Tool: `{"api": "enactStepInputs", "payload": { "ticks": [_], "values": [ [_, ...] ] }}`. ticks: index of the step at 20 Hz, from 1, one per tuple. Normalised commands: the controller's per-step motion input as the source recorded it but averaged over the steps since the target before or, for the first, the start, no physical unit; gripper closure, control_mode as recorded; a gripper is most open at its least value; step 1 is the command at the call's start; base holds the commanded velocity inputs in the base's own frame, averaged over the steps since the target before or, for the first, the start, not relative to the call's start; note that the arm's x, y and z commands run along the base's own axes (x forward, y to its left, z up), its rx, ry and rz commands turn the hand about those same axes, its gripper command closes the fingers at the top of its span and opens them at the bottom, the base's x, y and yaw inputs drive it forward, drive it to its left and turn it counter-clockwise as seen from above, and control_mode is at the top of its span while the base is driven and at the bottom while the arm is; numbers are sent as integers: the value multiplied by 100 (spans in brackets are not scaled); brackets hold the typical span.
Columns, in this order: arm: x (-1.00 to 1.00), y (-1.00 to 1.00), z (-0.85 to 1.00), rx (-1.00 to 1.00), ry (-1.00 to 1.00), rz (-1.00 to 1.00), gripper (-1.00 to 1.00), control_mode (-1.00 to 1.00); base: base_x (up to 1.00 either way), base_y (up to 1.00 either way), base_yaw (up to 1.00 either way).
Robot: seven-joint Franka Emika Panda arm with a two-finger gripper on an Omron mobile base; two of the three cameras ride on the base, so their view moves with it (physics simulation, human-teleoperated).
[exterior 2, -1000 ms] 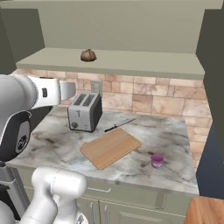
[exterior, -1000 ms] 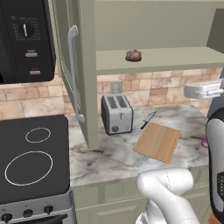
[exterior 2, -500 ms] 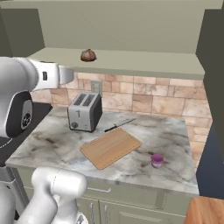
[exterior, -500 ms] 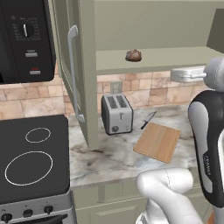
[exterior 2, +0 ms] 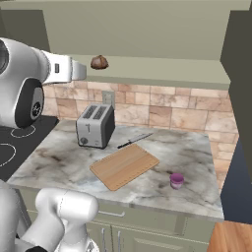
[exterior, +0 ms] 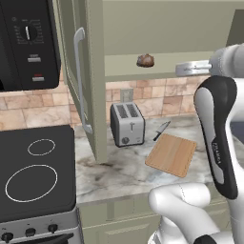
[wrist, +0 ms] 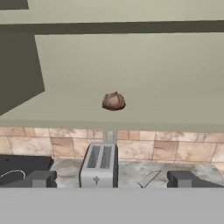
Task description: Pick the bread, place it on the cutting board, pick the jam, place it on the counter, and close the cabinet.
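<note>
While the arm stands raised at the right of the left base view, the bread [exterior: 145, 60] sits on the lower shelf of the open cabinet [exterior: 90, 71], whose door hangs swung out to the left with its long silver bar handle [exterior: 80, 81] facing the camera. Below the shelf, on the marbled counter [exterior: 119, 167], a silver two-slot toaster [exterior: 127, 124] stands against the brick backsplash. A black-handled knife [exterior: 161, 130] lies between it and the cutting board [exterior: 171, 154], which rests flat and bare on the stone. The black stove top [exterior: 33, 171] lies to the left, under the black microwave [exterior: 26, 43].

From the right base view, the bread [exterior 2: 99, 62] shows on the same shelf, just beyond the end of the white hand. The toaster [exterior 2: 95, 126] stands below it, the knife [exterior 2: 134, 141] lies near the far corner of the cutting board [exterior 2: 124, 165], and the jam [exterior 2: 176, 180] stands upright on the counter [exterior 2: 74, 157], apart from the board on its right.

In the hand view, the gripper [wrist: 112, 179] is spread wide and holds nothing; its two dark fingertips [wrist: 38, 179] rise well apart at the bottom. The bread [wrist: 114, 101] lies ahead and above them on the pale shelf, clear of both tips. How near the hand is to it is hard to judge here. The toaster [wrist: 99, 165] stands between the tips, lower down.
</note>
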Motion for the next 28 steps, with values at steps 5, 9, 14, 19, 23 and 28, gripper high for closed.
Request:
{"api": "enactStepInputs", "payload": {
  "ticks": [5, 9, 14, 19, 23, 28],
  "values": [
    [36, 0, 0, 0, 5, 0, -100, -100, 0, 0, 0],
    [31, 0, 0, 0, 1, 0, -100, -100, 0, 0, 0],
    [33, 0, -10, 0, 0, 0, -100, -100, 0, 0, 0],
    [26, 0, -14, 0, 0, 0, -100, -100, 0, 0, 0],
    [22, 0, -20, 0, 0, 0, -100, -100, 0, 0, 0],
    [26, 0, -19, 0, 0, 0, -100, -100, 0, 0, 0]
  ]
}}
